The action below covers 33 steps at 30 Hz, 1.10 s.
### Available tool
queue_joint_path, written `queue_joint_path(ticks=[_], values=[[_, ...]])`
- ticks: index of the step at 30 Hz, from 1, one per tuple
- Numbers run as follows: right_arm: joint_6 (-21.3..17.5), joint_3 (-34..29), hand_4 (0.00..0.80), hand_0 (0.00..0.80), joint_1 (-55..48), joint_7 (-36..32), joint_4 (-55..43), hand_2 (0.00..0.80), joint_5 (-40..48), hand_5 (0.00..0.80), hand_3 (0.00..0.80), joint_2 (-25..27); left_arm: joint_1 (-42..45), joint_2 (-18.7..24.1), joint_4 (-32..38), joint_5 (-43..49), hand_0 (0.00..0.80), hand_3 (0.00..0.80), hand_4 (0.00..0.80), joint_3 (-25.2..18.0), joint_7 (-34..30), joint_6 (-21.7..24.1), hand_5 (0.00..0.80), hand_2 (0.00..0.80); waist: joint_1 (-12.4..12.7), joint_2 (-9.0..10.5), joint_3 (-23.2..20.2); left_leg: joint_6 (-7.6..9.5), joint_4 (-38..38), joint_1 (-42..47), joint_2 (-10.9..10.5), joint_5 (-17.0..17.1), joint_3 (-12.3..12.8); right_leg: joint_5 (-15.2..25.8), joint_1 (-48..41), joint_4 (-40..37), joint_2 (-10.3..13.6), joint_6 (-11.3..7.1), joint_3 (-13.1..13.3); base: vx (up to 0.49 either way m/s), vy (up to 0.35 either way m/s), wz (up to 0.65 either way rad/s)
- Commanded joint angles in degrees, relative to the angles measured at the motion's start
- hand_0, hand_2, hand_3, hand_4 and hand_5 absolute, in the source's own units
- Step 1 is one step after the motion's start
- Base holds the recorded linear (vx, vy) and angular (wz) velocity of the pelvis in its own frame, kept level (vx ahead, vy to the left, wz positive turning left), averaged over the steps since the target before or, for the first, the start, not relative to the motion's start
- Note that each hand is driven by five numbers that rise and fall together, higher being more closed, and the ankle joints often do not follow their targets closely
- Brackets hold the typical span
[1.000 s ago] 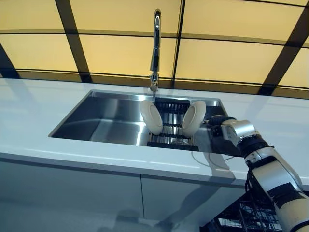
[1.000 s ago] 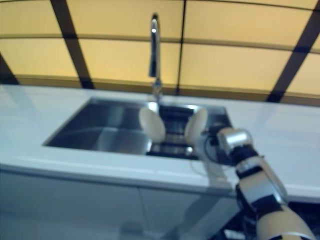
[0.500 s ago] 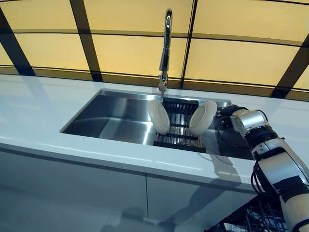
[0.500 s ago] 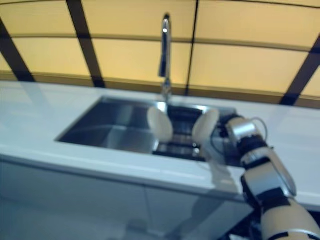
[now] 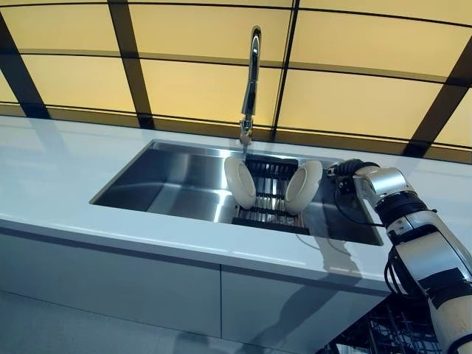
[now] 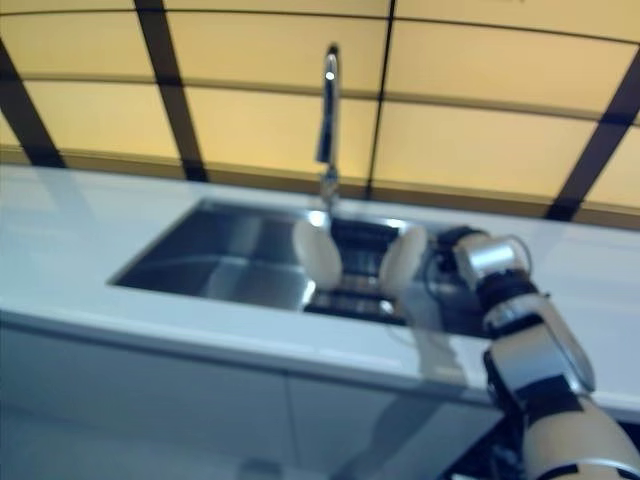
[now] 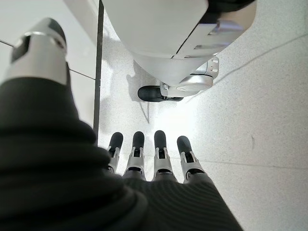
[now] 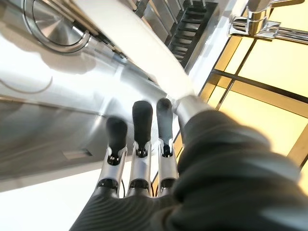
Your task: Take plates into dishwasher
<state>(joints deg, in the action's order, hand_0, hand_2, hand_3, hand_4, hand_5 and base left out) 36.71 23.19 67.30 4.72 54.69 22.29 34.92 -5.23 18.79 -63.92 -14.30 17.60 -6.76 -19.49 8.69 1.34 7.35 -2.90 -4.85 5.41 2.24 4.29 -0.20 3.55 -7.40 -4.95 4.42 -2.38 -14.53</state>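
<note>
Two white plates stand on edge in a black rack (image 5: 270, 218) at the right end of the sink (image 5: 169, 181): a left plate (image 5: 240, 182) and a right plate (image 5: 303, 186). My right hand (image 5: 346, 168) is in the sink just right of the right plate, nearly closed. In the right wrist view its straight fingers (image 8: 142, 144) lie along the plate's white rim (image 8: 125, 29); I cannot tell if they touch it. My left hand (image 7: 144, 159) shows only in the left wrist view, open, hanging over the floor.
A tall chrome faucet (image 5: 251, 81) rises behind the rack. The white counter (image 5: 59, 169) surrounds the sink. The sink drain (image 8: 53, 24) shows in the right wrist view. A dark dishwasher rack (image 5: 383, 332) shows at the lower right below the counter.
The whole view has shifted, so the camera moved. My right hand has moved a little up and back beside the right plate. The plates have not moved in the rack.
</note>
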Motion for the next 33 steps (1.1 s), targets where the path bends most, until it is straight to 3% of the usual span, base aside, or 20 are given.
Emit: queue_joint_path(ticks=[1,21,33], values=[[-0.4,2.6,0.000,0.000,3.4,0.8,0.2,0.000,1.0,0.000,0.000,3.6,-3.3,1.1,-3.4,1.5,0.000,0.000,0.000,4.7,-0.5,-0.4,0.000,0.000,0.1,2.20,-2.3,-1.02,-0.2,0.7,0.4,-3.3,2.0,0.1,-0.7,0.0,4.9,-5.31,0.9,0.000,0.000,0.00],[1.8,1.7,0.000,0.000,1.6,-3.8,0.7,0.000,3.3,0.000,0.000,2.5,-4.7,0.5,-4.1,0.6,0.000,0.000,0.000,5.1,-0.2,-2.0,0.000,0.000,-0.7,2.58,-2.7,-0.98,-0.2,1.1,0.3,-3.4,2.5,0.0,-1.0,0.0,4.8,-5.34,1.7,0.009,0.000,-0.02],[1.8,0.9,0.000,0.000,-0.5,-4.3,-0.2,0.000,6.1,0.000,0.000,-1.0,-6.3,-0.2,-3.6,-1.5,0.000,0.000,0.000,5.6,1.4,-3.8,0.000,0.000,-0.3,2.07,-1.2,-0.90,-0.2,0.0,0.4,-3.0,1.7,0.1,-0.1,0.0,4.7,-5.16,1.7,0.012,0.004,0.00]])
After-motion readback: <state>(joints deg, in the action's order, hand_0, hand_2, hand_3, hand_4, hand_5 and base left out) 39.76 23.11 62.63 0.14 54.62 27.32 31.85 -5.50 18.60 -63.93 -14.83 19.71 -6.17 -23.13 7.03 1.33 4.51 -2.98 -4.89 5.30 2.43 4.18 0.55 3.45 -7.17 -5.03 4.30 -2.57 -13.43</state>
